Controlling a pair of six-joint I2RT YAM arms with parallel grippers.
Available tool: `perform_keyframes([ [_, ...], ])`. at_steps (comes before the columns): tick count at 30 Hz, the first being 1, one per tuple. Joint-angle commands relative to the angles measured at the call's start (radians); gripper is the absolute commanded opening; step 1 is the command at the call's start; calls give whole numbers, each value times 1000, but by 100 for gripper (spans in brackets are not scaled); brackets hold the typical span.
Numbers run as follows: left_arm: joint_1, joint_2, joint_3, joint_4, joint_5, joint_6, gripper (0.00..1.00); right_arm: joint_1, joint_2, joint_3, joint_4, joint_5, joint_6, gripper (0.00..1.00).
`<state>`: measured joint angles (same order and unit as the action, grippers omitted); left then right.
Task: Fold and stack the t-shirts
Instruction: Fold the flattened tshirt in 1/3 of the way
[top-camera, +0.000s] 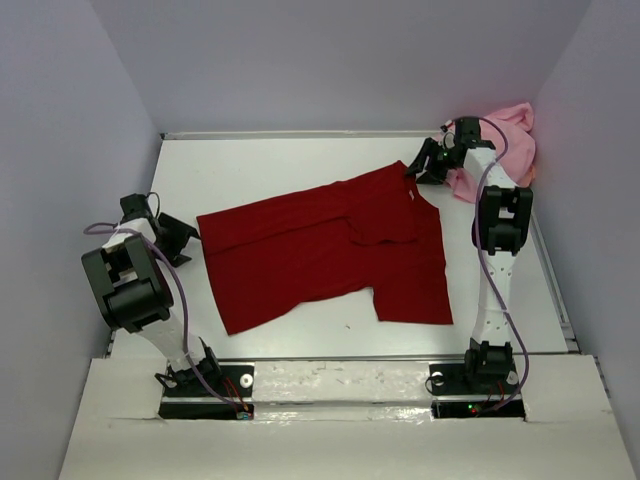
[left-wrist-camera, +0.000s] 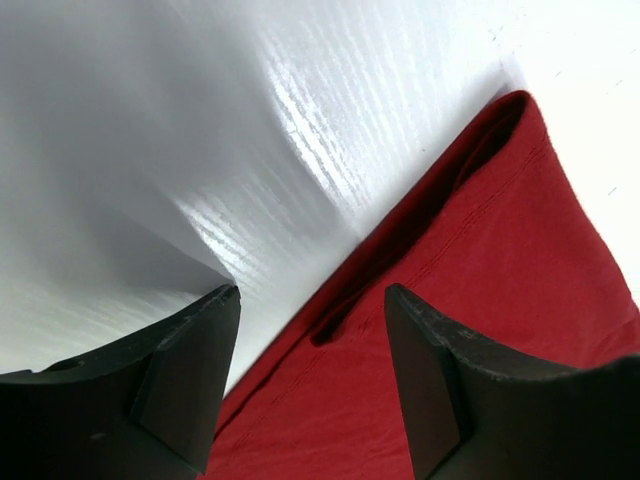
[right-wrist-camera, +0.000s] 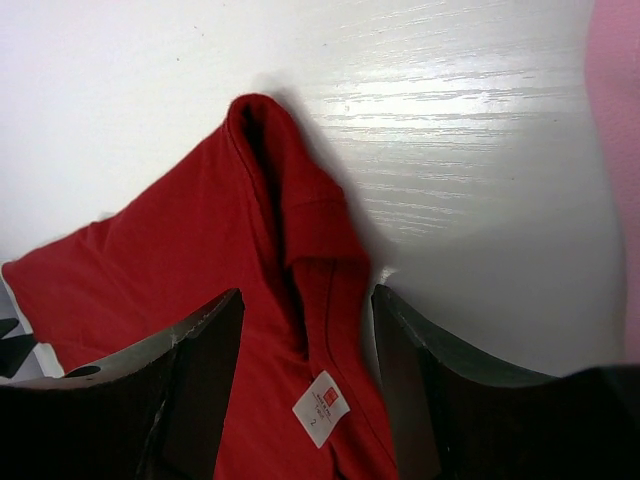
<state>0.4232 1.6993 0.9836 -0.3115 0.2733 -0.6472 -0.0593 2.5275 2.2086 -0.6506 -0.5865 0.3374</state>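
One: Two shirts, so where does each lie?
Two: The red shirt (top-camera: 330, 250) is spread across the middle of the table (top-camera: 280, 160) in the top view. It slants from centre left up toward the upper right, and part of it is folded over near its middle. The pink shirt (top-camera: 505, 140) sits bunched in the upper right corner, near the red one's top corner. The arm hides whether the two touch.
One: And the left gripper?
Two: The left gripper (top-camera: 188, 240) is at centre left, right at the red shirt's left edge. In its wrist view the jaws stand well apart. The rolled red edge runs up between the fingers (left-wrist-camera: 190, 380) toward the upper right of the frame, and nothing is gripped.
One: The right gripper?
Two: The right gripper (top-camera: 415, 168) is at the upper right, at the red shirt's top corner, with pink cloth just behind it. Its wrist view shows the jaws part open either side of a raised ridge of red cloth. A white label (right-wrist-camera: 322, 405) sits low in the frame between them, and a strip of pink runs down the right edge. It has hold of nothing, and whether the fingertips touch the cloth cannot be told
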Motion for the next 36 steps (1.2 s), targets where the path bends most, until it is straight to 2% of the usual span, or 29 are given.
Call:
perform_keyframes([
  [1,6,48,3,34,17,-2,72,-1,10,-20,34,-33,2,60],
  [5,-4,66,-23,60,63,-17,69,-1,11,-21,32,-39,3,60],
  [17,-132,109,-11,78,66,-31,69,-1,19,-15,37,-45,11,60],
  [21,-133,106,3,69,52,-29,68,-1,16,-16,37,-47,9,56],
  [23,-133,109,20,49,38,-20,68,-1,17,-16,37,-52,8,49],
  [24,-132,109,26,43,24,-13,68,-1,17,-16,35,-52,9,40],
  [28,-133,108,52,11,3,0,67,-1,20,-12,34,-50,11,18],
  [30,-132,108,55,3,-6,4,66,-1,20,-9,31,-50,9,14],
  [32,-130,109,61,-6,-17,11,64,-1,20,-6,28,-49,9,14],
  [33,-132,111,61,-8,-17,14,56,-1,20,-4,26,-47,8,13],
  [36,-130,120,64,-11,-19,17,44,-1,22,5,22,-41,6,12],
])
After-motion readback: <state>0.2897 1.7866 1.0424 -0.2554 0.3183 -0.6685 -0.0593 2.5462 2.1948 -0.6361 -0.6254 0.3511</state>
